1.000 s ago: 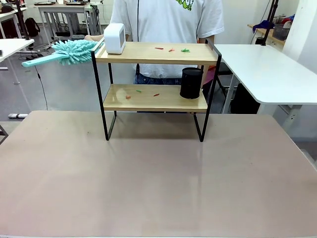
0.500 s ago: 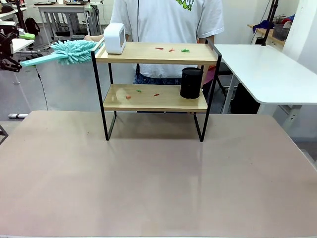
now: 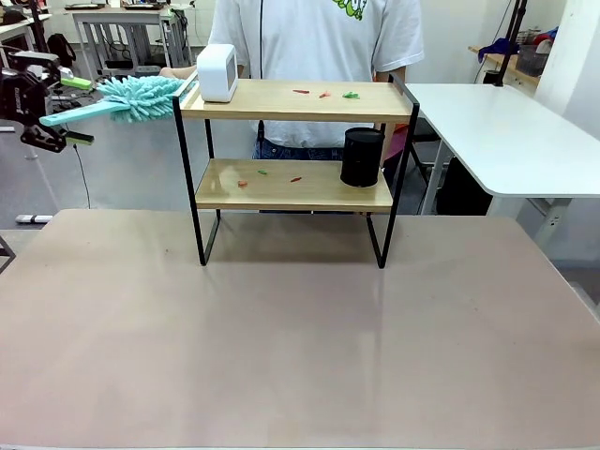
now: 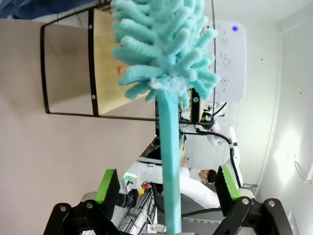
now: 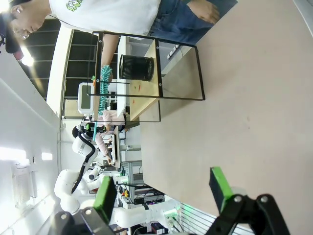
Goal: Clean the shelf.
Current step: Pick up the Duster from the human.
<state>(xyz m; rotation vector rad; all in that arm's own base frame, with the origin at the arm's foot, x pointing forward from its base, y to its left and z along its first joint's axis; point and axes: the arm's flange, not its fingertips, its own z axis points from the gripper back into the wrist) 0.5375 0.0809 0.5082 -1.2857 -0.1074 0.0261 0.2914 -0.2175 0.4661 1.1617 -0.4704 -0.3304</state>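
**Left gripper moves in on the duster handle**

Since half a second ago the left gripper has come further in from the picture's left edge and now brackets the free end of the duster's handle. Its jaws stand apart. In the left wrist view the two green pads sit either side of the turquoise stick with a gap on each side, so nothing is gripped yet.

The step in hand looks like taking the duster from the person. To do it well, the arm should keep the stick centred between the pads and close on bare handle, well short of the fluffy head. It should pull away only once the person's hand, holding the far end by the head, lets go. A grip too near the handle's tip would probably let the head droop and swing.

Just beyond the head stands the shelf, on the far half of the tan tabletop, right in front of the person. A white box takes the left end of its top board and a black mesh cup stands at the right of the lower one. Small coloured scraps lie on both boards. Sweeping will need to work around both objects without knocking them.

The right gripper hangs open and empty over the tabletop, well apart from the shelf.
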